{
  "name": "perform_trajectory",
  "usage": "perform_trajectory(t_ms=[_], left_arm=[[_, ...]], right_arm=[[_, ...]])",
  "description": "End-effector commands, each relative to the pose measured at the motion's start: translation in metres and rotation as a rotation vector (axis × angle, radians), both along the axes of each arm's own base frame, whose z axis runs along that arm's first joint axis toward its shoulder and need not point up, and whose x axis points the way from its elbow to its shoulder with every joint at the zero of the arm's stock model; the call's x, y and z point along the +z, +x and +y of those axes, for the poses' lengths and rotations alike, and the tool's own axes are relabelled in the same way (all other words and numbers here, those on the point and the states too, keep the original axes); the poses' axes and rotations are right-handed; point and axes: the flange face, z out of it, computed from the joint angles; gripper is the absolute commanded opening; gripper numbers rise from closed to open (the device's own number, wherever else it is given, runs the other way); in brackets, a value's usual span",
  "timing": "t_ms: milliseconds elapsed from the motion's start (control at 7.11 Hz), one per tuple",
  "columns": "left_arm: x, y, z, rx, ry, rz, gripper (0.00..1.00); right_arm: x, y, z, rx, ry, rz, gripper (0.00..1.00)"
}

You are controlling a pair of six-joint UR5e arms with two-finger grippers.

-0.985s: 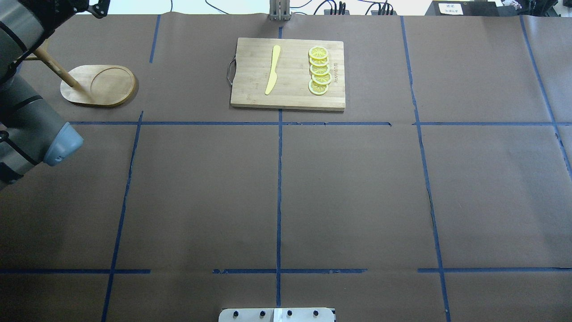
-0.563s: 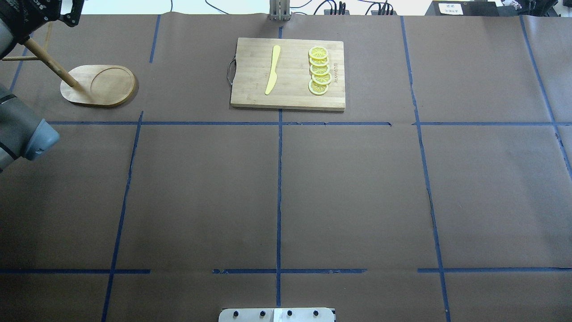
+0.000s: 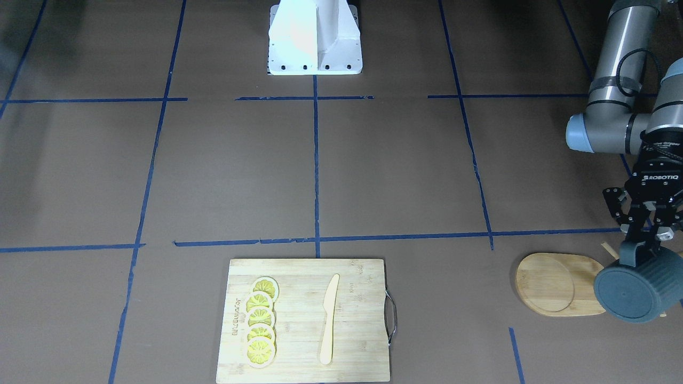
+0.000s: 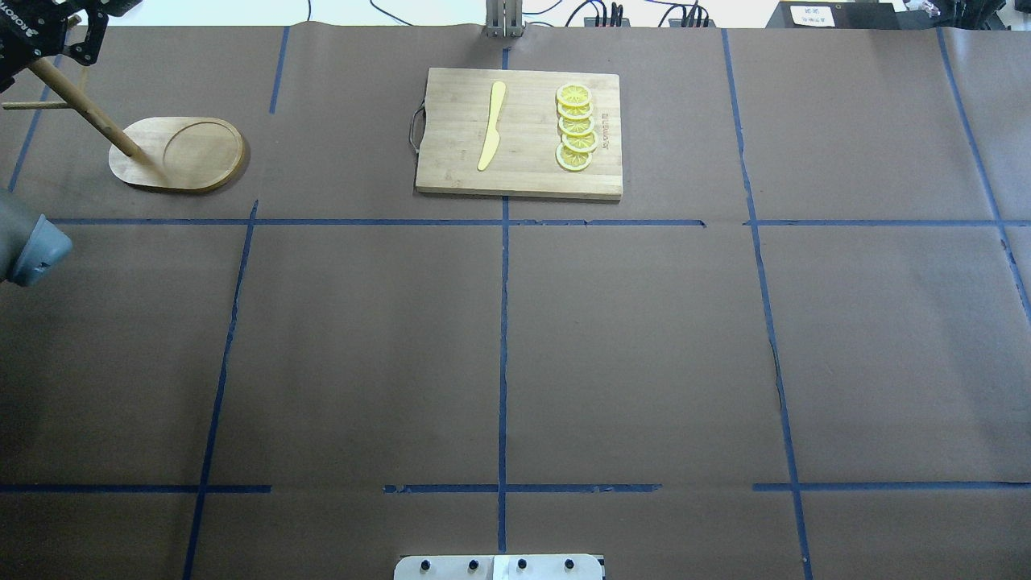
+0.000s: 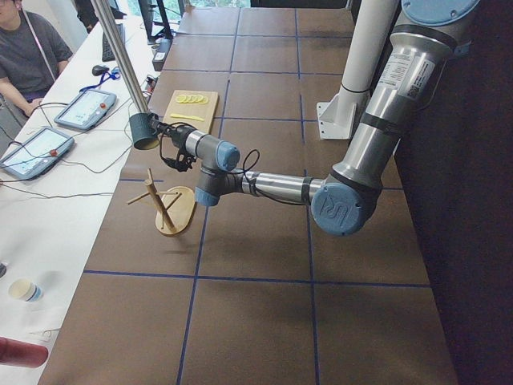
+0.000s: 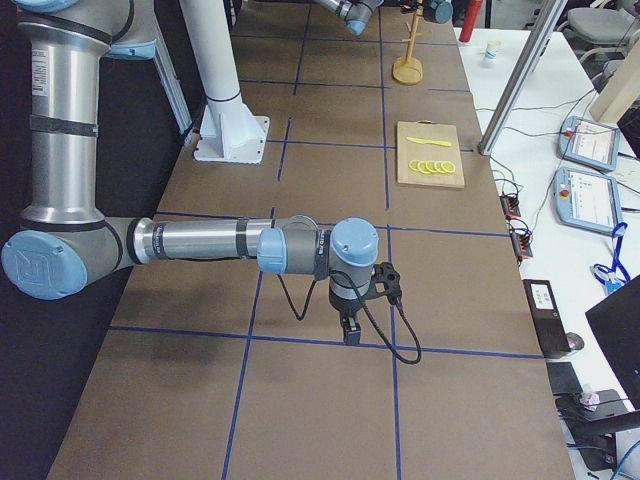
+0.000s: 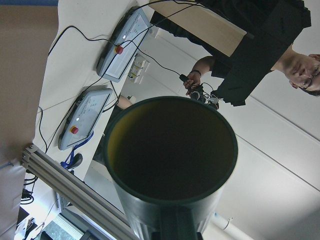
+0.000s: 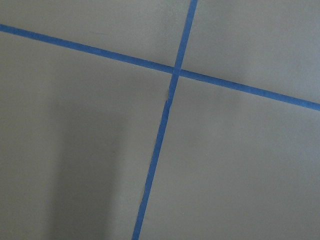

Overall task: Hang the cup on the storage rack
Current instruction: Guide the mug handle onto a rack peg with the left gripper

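The dark teal-grey ribbed cup (image 3: 637, 290) hangs tilted in my left gripper (image 3: 643, 246), which is shut on its handle side, above the far end of the storage rack's oval base (image 3: 560, 282). In the left wrist view the cup's yellow-lined mouth (image 7: 170, 150) fills the middle of the frame. In the exterior left view the cup (image 5: 145, 131) is higher than the rack (image 5: 168, 208) and beyond it. The overhead view shows the rack's post (image 4: 80, 105), its base (image 4: 177, 153) and only part of the left gripper (image 4: 48, 32). The right gripper (image 6: 350, 320) points down well above the table; it is open.
A bamboo cutting board (image 4: 451, 161) with a yellow knife (image 4: 491, 125) and lemon slices (image 4: 576, 129) lies at the middle far side. The robot's white base mount (image 3: 315, 37) is at the near side. A desk with tablets (image 5: 48, 144) and a person (image 5: 28, 48) lie beyond the table edge.
My left arm has swung further to the left in the overhead view, and its elbow and gripper now show only at the frame's edge. The rack and the board have not moved.
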Motion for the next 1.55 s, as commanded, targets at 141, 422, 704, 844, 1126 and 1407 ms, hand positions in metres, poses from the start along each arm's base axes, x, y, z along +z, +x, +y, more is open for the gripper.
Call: perform_trajectory(t_ms=[141,422,704,844,1126,1407], left_arm=[[0.04,-0.006,0.004,0.001,0.006,0.0,0.03],[0.062,-0.007,0.007,0.002,0.003,-0.002,0.03],[0.075,-0.008,0.007,0.002,-0.012,-0.01,0.03],[0.083,-0.008,0.009,0.007,-0.014,-0.012,0.03],[0.104,-0.01,0.014,0.008,-0.013,-0.012,0.03],[0.108,-0.011,0.017,0.008,-0.017,-0.014,0.03]], right_arm=[[-0.001,0.0,0.0,0.001,0.001,-0.001,1.0],[-0.001,0.0,0.0,0.001,0.001,-0.001,1.0],[-0.001,0.0,0.0,0.001,0.001,0.001,1.0],[-0.001,0.0,-0.001,0.001,0.001,0.001,1.0],[-0.001,0.0,-0.002,0.001,0.002,0.001,1.0],[-0.001,0.0,-0.002,0.0,0.003,0.001,1.0]])
